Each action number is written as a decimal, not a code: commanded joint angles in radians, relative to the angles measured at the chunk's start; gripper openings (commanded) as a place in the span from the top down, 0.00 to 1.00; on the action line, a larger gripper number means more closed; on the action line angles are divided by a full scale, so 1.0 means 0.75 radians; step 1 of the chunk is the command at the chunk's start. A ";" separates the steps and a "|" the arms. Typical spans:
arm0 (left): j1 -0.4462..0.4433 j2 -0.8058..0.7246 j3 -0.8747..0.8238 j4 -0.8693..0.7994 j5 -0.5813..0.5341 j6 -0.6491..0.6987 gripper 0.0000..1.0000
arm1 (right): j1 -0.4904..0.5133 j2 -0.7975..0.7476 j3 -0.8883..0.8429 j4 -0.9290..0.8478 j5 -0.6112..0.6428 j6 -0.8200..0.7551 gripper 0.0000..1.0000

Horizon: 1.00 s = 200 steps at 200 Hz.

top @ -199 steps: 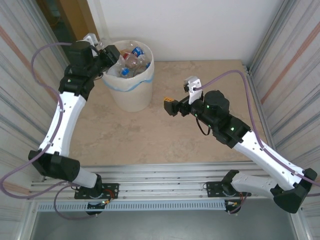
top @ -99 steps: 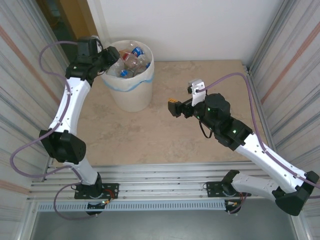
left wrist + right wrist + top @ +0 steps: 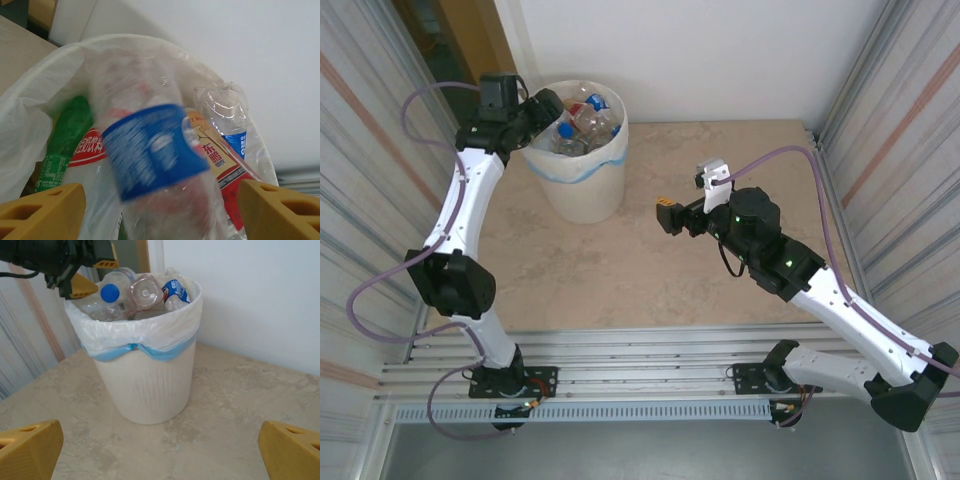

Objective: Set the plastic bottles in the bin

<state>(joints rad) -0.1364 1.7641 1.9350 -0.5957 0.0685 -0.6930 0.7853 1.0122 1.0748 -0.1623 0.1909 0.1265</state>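
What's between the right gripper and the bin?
Nothing but bare table from the right gripper to the bin, seen in the right wrist view.

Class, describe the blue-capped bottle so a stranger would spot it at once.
Start at the cream bin with the blue-banded bag, far left on the table. Atop its heap lies a clear bottle; alone there, it shows a round blue cap.

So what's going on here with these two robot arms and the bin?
The left gripper is over the bin, jaws apart. A clear bottle with a blue label shows blurred between its fingers, apparently dropping onto the other plastic bottles piled inside. The right gripper hovers open and empty above the table, facing the bin.
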 commanded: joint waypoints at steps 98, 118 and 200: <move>-0.014 0.024 0.069 0.015 0.031 0.057 0.47 | -0.018 0.024 0.013 0.016 -0.001 0.030 0.02; -0.033 0.037 0.060 0.013 0.030 0.061 0.51 | -0.023 0.025 0.011 0.016 -0.001 0.035 0.02; -0.114 -0.096 -0.199 0.144 0.044 0.027 0.53 | -0.037 0.003 -0.011 0.016 -0.005 0.055 0.02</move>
<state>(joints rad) -0.1993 1.7550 1.8606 -0.5514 0.0776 -0.6594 0.7639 1.0298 1.0748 -0.1619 0.1864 0.1406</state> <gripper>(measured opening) 0.470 0.980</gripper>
